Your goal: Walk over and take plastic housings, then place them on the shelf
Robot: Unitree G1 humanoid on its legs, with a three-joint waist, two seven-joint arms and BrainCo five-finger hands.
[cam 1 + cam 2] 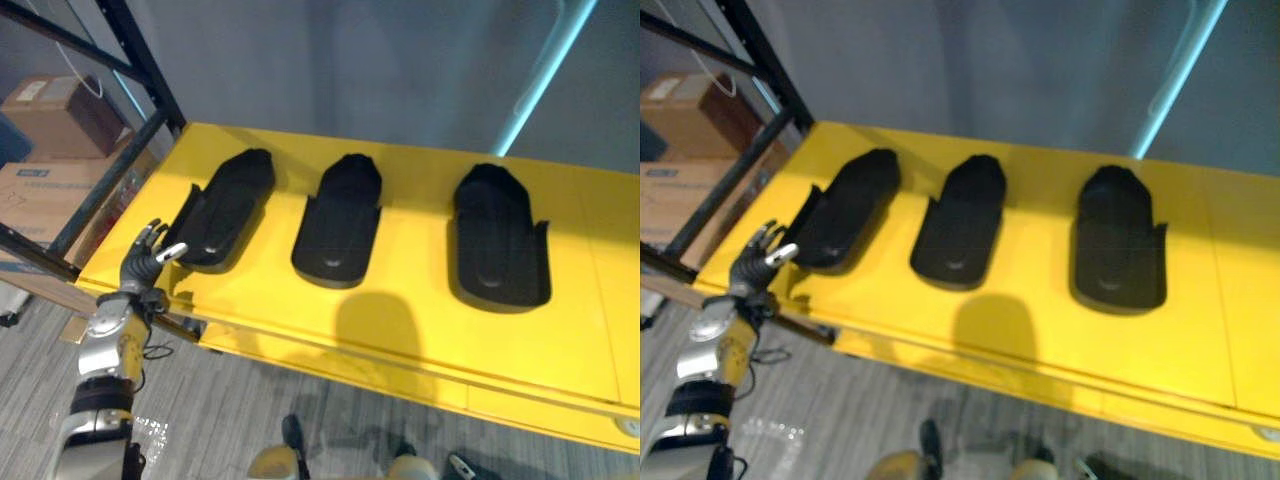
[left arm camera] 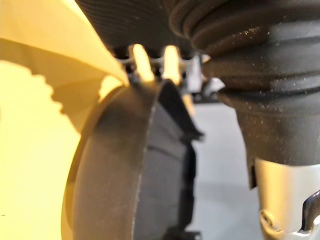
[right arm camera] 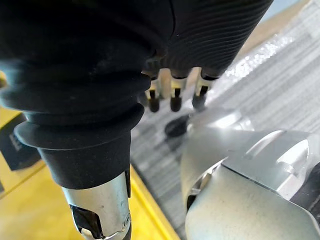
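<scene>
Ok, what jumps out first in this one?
Three black plastic housings lie in a row on the bright yellow shelf. The left hand is open at the shelf's near left corner, right beside the leftmost housing. The right hand hangs open over the grey floor.

The left hand's [image 2: 135,22] fingers [image 2: 142,62] seem partly hidden behind the leftmost housing's [image 2: 120,165] rim; the shelf [image 1: 420,300] runs off-frame.

The left arm [image 1: 103,345] rises from seven o'clock, and the left hand [image 1: 142,266] sits near nine o'clock with its fingers spread and loose. The right hand [image 3: 175,94] hangs with its fingers relaxed.
</scene>
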